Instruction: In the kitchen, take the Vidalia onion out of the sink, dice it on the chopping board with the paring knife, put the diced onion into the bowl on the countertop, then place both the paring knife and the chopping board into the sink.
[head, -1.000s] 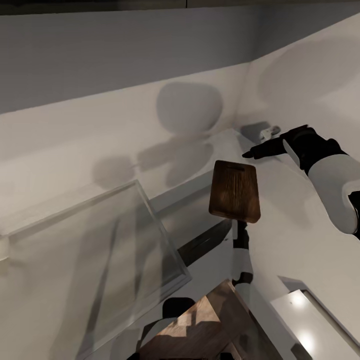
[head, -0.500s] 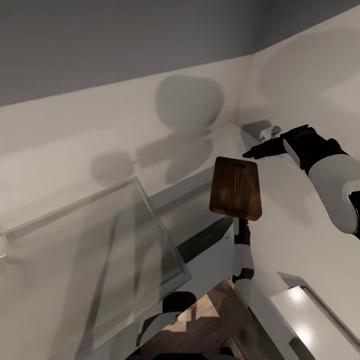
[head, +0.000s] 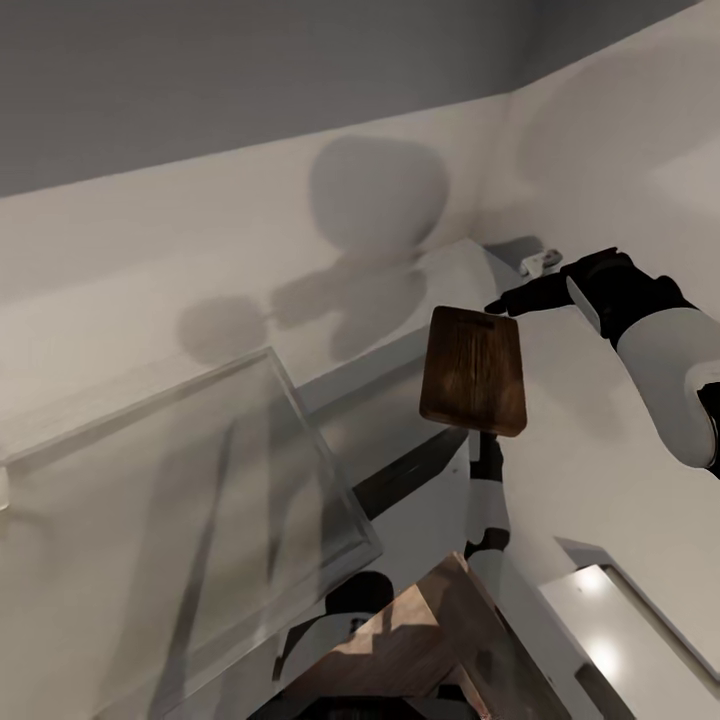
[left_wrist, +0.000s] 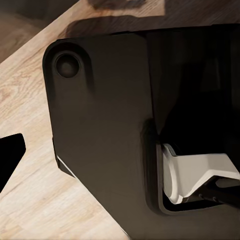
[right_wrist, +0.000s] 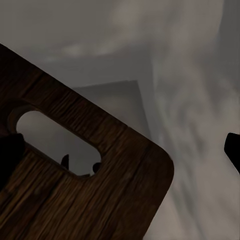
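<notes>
The dark brown chopping board (head: 472, 370) hangs upright in the air at mid-view, slot end up. My right gripper (head: 492, 308) reaches in from the right, its tip at the board's upper right corner. In the right wrist view the board (right_wrist: 100, 200) and its slot are very close, and the fingertips (right_wrist: 9, 160) stand far apart at both picture edges, one over the board by the slot. A black-and-white arm segment (head: 487, 490) rises behind the board's lower edge. What grips the board is hidden. In the left wrist view one dark finger (left_wrist: 10, 155) points down at my black base (left_wrist: 100, 125).
A glass-topped table (head: 200, 480) stands close at the left. White walls meet in a corner behind the board, with a small wall fitting (head: 540, 262) beside my right wrist. A glossy white surface (head: 620, 630) lies at the lower right. Wooden floor (left_wrist: 30, 100) shows under my base.
The whole view has shifted, so the camera moved: walls and glass table slid up a little. The board and the arm segment under it rose slightly against the right gripper, which kept its place.
</notes>
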